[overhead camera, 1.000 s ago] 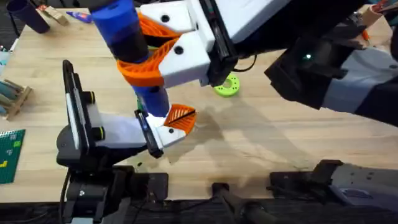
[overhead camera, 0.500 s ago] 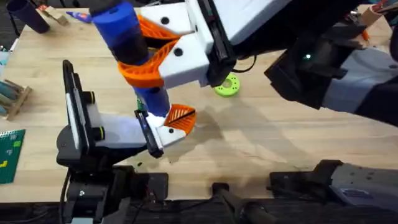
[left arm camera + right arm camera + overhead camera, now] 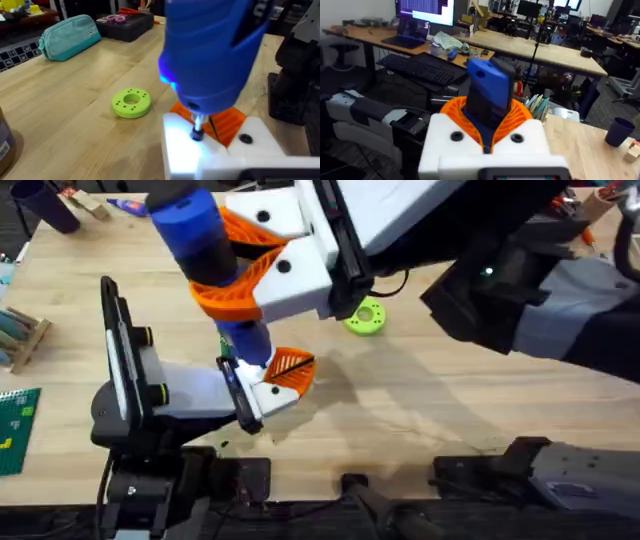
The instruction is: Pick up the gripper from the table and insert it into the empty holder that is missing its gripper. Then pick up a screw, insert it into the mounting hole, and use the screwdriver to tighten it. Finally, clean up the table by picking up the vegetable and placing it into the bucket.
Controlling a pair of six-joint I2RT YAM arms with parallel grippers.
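The right end effector [image 3: 235, 275], white with orange ribbed pads, is closed around the screwdriver [image 3: 205, 250] and holds it nearly upright above the holder [image 3: 165, 395]. From the left wrist view, the screwdriver's thin metal bit [image 3: 196, 125] meets a small dark screw [image 3: 196, 134] seated in the white body of the gripper [image 3: 280, 380], which sits mounted at the holder's end with its orange wedge pointing away.

The step in hand appears to be tightening the screw. To do it well, the bit should stay square to the screw head under gentle downward pressure, and the tool should not lean, since a tilt could make the bit slip off. A blue glow shows at the tool's lower edge, though whether it is turning cannot be judged.

The screwdriver is a thick, smooth blue cylinder with a wide black band and a narrower shaft. The holder is glossy white plastic on a black base, with a tall flat black plate [image 3: 115, 345] and two black knobs [image 3: 145, 337] ringed yellow-green. The surface [image 3: 420, 400] is pale wood with plank grain. A bright green ring-shaped disc [image 3: 365, 318] with small holes lies on it just beyond. The left end effector's state cannot be told.
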